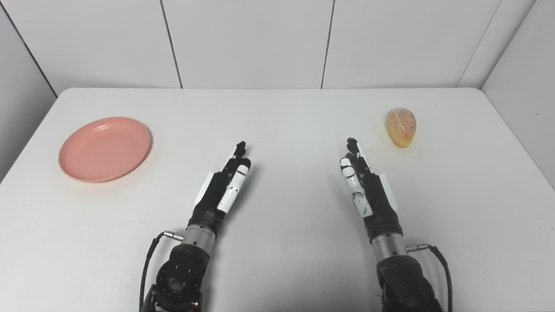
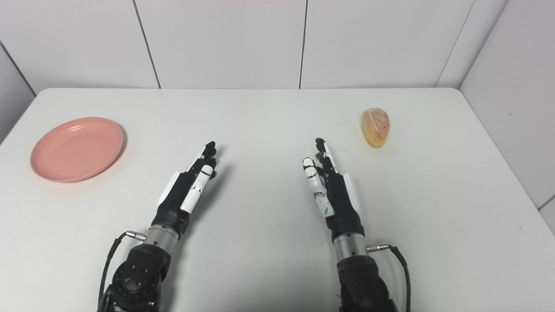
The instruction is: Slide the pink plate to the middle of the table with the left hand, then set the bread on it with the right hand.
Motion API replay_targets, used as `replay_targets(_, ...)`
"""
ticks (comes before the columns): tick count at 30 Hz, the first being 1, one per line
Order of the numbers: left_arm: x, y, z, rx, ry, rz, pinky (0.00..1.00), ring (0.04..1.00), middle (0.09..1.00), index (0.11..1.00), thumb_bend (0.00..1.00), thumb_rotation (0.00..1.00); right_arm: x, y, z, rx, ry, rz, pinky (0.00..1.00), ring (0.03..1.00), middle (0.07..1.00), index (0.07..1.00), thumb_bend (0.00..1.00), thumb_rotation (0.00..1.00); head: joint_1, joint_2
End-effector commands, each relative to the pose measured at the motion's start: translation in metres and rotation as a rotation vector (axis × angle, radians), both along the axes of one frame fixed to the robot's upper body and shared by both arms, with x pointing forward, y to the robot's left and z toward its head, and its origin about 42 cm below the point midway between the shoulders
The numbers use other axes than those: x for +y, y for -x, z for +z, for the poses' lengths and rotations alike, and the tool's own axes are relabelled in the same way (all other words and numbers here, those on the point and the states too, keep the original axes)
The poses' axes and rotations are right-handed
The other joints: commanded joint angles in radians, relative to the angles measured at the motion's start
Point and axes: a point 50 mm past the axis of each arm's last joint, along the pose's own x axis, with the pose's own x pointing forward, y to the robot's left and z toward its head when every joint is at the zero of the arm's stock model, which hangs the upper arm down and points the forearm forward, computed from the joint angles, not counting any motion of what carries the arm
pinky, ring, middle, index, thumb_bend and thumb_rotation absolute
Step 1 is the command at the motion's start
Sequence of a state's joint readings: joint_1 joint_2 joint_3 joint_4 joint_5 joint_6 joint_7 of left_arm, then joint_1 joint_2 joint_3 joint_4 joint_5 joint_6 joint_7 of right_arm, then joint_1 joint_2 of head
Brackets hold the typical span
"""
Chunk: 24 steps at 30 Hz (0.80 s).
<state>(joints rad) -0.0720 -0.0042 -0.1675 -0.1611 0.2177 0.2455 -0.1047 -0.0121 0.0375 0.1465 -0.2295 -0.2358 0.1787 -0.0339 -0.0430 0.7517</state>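
Note:
A pink plate (image 1: 105,148) lies flat on the white table (image 1: 286,117) at the far left. A golden oval bread roll (image 1: 401,127) rests at the right, further back. My left hand (image 1: 222,184) is stretched out flat over the table near the middle, open and empty, well to the right of the plate. My right hand (image 1: 365,186) mirrors it, open and empty, with its fingertips a short way below and left of the bread. Neither hand touches anything.
White wall panels (image 1: 251,41) close off the back of the table, and side walls stand beyond its left and right edges. Bare tabletop lies between the two hands and behind them.

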Motion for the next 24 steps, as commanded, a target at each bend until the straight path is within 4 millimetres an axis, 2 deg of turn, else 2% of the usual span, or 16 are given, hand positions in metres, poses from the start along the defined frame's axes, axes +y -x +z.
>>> replay_targets(1, -0.0031, -0.0048, 0.0135, -0.077, 0.013, -0.007, 0.94, 0.989, 1.000, 0.997, 0.32, 1.00, 0.0034, -0.0033, 0.0160, -0.077, -0.021, 0.002, 0.91, 0.958, 0.970, 0.964, 0.18, 1.00, 0.000, 0.001)
replay_targets(24, -0.0024, -0.0057, 0.0119, -0.075, 0.027, 0.001, 0.94, 0.985, 0.998, 0.994, 0.34, 1.00, 0.0035, -0.0033, 0.0166, -0.076, -0.026, 0.002, 0.91, 0.959, 0.971, 0.965, 0.19, 1.00, 0.000, 0.002)
